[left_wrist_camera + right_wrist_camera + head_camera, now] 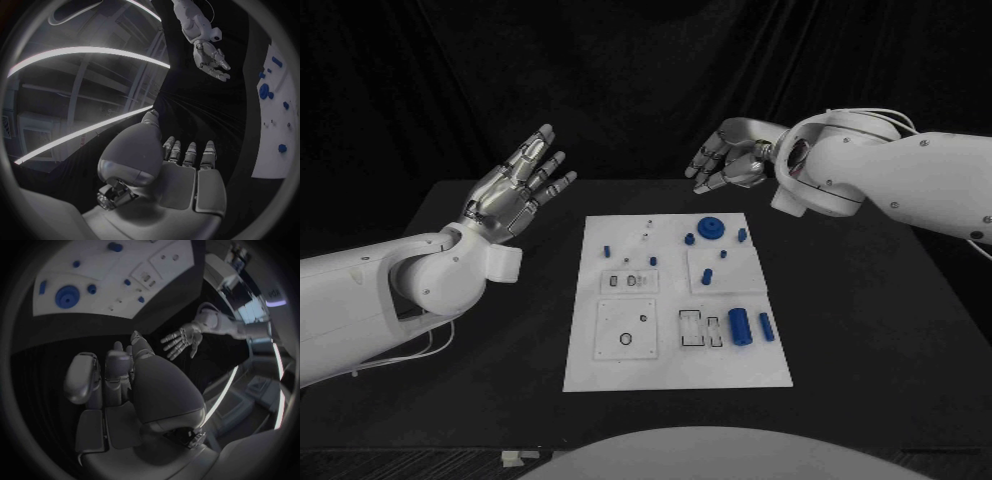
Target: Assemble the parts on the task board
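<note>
The white task board (678,370) lies in the middle of the black table. Blue parts sit on it: a round disc (711,228) near its far edge, small pegs such as one (606,250) at the left, and two cylinders (738,326) near the right front. My left hand (519,185) is raised over the table's far left, fingers spread, holding nothing. My right hand (728,160) hangs in the air beyond the board's far edge, fingers loosely apart and empty. The left wrist view shows my left hand (181,170), my right hand (211,57) and the board (272,145).
Rectangular recesses and raised white plates (626,330) mark the board's near half. In the right wrist view my right hand (125,385) is beside the board (106,277) with the disc (67,296), and my left hand (181,340) is spread beyond it. Black table surrounds the board.
</note>
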Controlling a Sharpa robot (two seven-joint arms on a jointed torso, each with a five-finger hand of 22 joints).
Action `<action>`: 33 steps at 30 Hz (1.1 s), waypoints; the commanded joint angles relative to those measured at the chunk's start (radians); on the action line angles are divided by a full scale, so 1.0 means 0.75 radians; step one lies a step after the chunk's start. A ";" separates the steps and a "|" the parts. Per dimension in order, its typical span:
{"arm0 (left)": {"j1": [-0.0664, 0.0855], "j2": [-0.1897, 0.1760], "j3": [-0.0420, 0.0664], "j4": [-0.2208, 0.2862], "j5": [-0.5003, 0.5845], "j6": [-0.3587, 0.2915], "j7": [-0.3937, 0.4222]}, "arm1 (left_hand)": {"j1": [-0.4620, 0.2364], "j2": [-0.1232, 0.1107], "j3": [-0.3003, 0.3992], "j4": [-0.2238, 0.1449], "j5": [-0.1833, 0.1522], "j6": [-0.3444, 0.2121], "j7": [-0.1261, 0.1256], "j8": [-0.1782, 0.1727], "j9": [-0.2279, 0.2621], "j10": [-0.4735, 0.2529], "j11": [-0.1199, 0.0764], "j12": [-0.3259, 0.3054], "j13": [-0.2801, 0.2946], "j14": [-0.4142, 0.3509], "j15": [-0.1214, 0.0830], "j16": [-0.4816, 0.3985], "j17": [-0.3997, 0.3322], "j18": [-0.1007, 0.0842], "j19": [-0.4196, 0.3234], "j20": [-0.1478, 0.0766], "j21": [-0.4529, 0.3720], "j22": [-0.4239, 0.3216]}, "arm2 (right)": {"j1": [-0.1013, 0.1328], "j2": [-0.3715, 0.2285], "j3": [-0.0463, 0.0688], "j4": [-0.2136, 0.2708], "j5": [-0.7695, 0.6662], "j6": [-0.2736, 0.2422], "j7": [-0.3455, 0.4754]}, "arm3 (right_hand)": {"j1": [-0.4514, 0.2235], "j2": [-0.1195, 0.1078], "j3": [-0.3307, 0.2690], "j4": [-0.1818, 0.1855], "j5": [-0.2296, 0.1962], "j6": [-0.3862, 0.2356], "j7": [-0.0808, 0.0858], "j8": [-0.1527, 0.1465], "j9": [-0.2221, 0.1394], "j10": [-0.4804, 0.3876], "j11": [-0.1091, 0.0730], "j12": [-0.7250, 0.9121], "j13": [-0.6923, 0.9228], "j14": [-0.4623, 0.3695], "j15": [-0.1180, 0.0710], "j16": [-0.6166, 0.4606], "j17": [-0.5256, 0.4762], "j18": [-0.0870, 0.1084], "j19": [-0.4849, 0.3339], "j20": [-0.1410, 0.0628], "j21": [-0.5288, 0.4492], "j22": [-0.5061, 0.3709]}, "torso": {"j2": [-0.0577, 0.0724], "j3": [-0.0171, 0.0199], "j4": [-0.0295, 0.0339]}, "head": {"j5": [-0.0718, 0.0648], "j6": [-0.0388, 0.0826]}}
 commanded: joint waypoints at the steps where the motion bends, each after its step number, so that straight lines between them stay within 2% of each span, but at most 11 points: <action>1: 0.008 0.000 0.001 0.002 -0.028 0.041 -0.001 | 0.014 0.004 0.009 0.002 0.008 0.007 0.004 0.006 0.002 -0.002 0.009 0.002 0.001 0.004 0.010 0.002 0.001 0.024 0.003 0.011 0.006 0.002 | -0.011 0.016 0.001 -0.017 -0.746 0.027 0.020 | 0.013 -0.015 0.029 -0.002 0.014 0.025 -0.005 -0.009 0.003 0.001 -0.004 -0.012 0.002 -0.001 -0.011 -0.019 -0.047 -0.005 -0.022 -0.002 -0.014 -0.034 | 0.031 -0.0031 0.0159 | -0.021 0.005; 2: 0.009 0.000 0.001 0.001 -0.028 0.044 -0.003 | 0.015 0.004 0.009 0.002 0.008 0.007 0.004 0.006 0.002 -0.002 0.009 0.002 0.001 0.004 0.011 0.002 0.001 0.024 0.003 0.012 0.006 0.002 | -0.015 0.019 0.001 -0.020 -0.774 0.026 0.029 | 0.024 -0.018 0.047 -0.004 0.023 0.037 0.004 -0.010 0.003 0.004 -0.010 -0.020 0.002 -0.007 -0.015 -0.024 -0.061 -0.002 -0.026 -0.005 -0.021 -0.045 | 0.040 -0.0030 0.0235 | -0.032 0.013; 3: 0.009 0.001 0.001 0.000 -0.029 0.047 -0.004 | 0.015 0.004 0.009 0.003 0.008 0.009 0.005 0.006 0.002 -0.002 0.010 0.003 0.001 0.004 0.011 0.003 0.001 0.024 0.003 0.014 0.006 0.002 | -0.019 0.023 0.001 -0.024 -0.796 0.025 0.035 | 0.028 -0.021 0.055 -0.004 0.026 0.041 0.014 -0.012 0.002 0.004 -0.008 -0.026 0.001 -0.009 -0.014 -0.022 -0.060 -0.002 -0.026 -0.007 -0.022 -0.047 | 0.040 -0.0030 0.0242 | -0.033 0.014; 5: 0.010 0.002 0.001 -0.003 -0.029 0.053 -0.008 | 0.016 0.006 0.010 0.003 0.009 0.010 0.006 0.007 0.002 -0.002 0.010 0.003 0.002 0.004 0.012 0.002 0.001 0.024 0.003 0.016 0.006 0.002 | -0.029 0.029 0.001 -0.034 -0.833 0.022 0.051 | 0.028 -0.027 0.062 -0.003 0.021 0.041 0.020 -0.015 0.001 0.003 -0.002 -0.031 0.001 -0.009 -0.012 -0.019 -0.058 -0.002 -0.026 -0.006 -0.021 -0.045 | 0.057 -0.0036 0.0370 | -0.051 0.031; 7: 0.011 0.003 0.001 -0.007 -0.029 0.058 -0.013 | 0.016 0.006 0.010 0.003 0.009 0.012 0.006 0.007 0.003 -0.002 0.011 0.003 0.002 0.004 0.012 0.003 0.001 0.024 0.004 0.017 0.006 0.003 | -0.041 0.036 0.001 -0.046 -0.856 0.017 0.068 | 0.022 -0.035 0.068 0.002 0.007 0.044 0.028 -0.020 0.000 0.003 0.001 -0.037 0.001 -0.010 -0.009 -0.015 -0.057 -0.003 -0.026 -0.005 -0.021 -0.042 | 0.070 -0.0046 0.0436 | -0.060 0.046; 11: 0.011 0.004 0.001 -0.011 -0.029 0.066 -0.019 | 0.017 0.008 0.011 0.004 0.010 0.012 0.007 0.007 0.003 -0.002 0.011 0.003 0.002 0.004 0.012 0.002 0.001 0.024 0.004 0.018 0.007 0.003 | -0.066 0.049 0.001 -0.070 -0.879 0.013 0.092 | 0.008 -0.051 0.075 0.011 -0.014 0.042 0.036 -0.029 -0.001 0.002 -0.007 -0.047 0.002 -0.009 -0.012 -0.002 -0.044 -0.004 -0.023 -0.004 -0.015 -0.030 | 0.085 -0.0077 0.0474 | -0.066 0.062; 13: 0.011 0.004 0.001 -0.013 -0.029 0.072 -0.021 | 0.018 0.011 0.013 0.004 0.013 0.014 0.009 0.007 0.003 -0.002 0.012 0.003 0.002 0.005 0.014 0.003 0.001 0.024 0.005 0.020 0.008 0.003 | -0.082 0.057 0.001 -0.087 -0.886 0.010 0.106 | -0.003 -0.062 0.079 0.017 -0.029 0.041 0.036 -0.034 -0.001 0.001 -0.013 -0.052 0.002 -0.009 -0.015 0.003 -0.039 -0.005 -0.022 -0.006 -0.013 -0.023 | 0.091 -0.0131 0.0474 | -0.064 0.069; 15: 0.011 0.003 0.001 -0.014 -0.029 0.075 -0.022 | 0.020 0.012 0.014 0.003 0.015 0.017 0.010 0.008 0.003 -0.002 0.013 0.003 0.001 0.005 0.014 0.003 0.001 0.024 0.005 0.022 0.008 0.003 | -0.094 0.063 0.001 -0.101 -0.889 0.003 0.120 | -0.011 -0.068 0.088 0.024 -0.037 0.061 0.020 -0.028 0.005 0.014 -0.015 -0.050 0.005 -0.010 -0.017 0.006 -0.041 -0.005 -0.023 -0.009 -0.012 -0.020 | 0.090 -0.0164 0.0484 | -0.061 0.072; 17: 0.011 0.003 0.001 -0.014 -0.030 0.077 -0.023 | 0.021 0.012 0.015 0.003 0.015 0.019 0.011 0.008 0.003 -0.001 0.014 0.003 0.002 0.005 0.015 0.004 0.002 0.024 0.006 0.023 0.009 0.004 | -0.103 0.068 0.001 -0.112 -0.891 -0.003 0.131 | -0.019 -0.076 0.090 0.028 -0.042 0.065 0.019 -0.028 0.006 0.013 -0.017 -0.052 0.005 -0.011 -0.018 0.007 -0.041 -0.005 -0.023 -0.009 -0.012 -0.018 | 0.089 -0.0168 0.0496 | -0.060 0.072; 29: 0.011 0.004 0.001 -0.021 -0.030 0.089 -0.031 | 0.028 0.016 0.020 0.002 0.022 0.020 0.016 0.008 0.003 -0.001 0.021 0.002 0.002 0.007 0.019 0.007 0.003 0.025 0.009 0.029 0.011 0.005 | -0.147 0.072 0.001 -0.151 -0.895 -0.010 0.210 | -0.063 -0.118 0.114 0.054 -0.054 0.048 0.011 -0.050 0.010 0.010 -0.023 -0.053 0.008 -0.015 -0.021 0.018 -0.036 -0.008 -0.027 -0.012 -0.007 0.002 | 0.075 -0.0163 0.0450 | -0.046 0.055; 33: 0.011 0.006 0.001 -0.025 -0.030 0.093 -0.030 | 0.032 0.019 0.022 0.002 0.027 0.021 0.019 0.008 0.003 -0.001 0.026 0.004 0.002 0.008 0.022 0.008 0.003 0.025 0.011 0.031 0.012 0.005 | -0.155 0.071 0.001 -0.156 -0.895 0.004 0.226 | -0.060 -0.130 0.143 0.051 -0.027 0.013 -0.002 -0.072 0.003 -0.017 -0.020 -0.059 0.007 -0.016 -0.020 0.022 -0.035 -0.009 -0.029 -0.012 -0.005 0.012 | 0.073 -0.0167 0.0452 | -0.045 0.051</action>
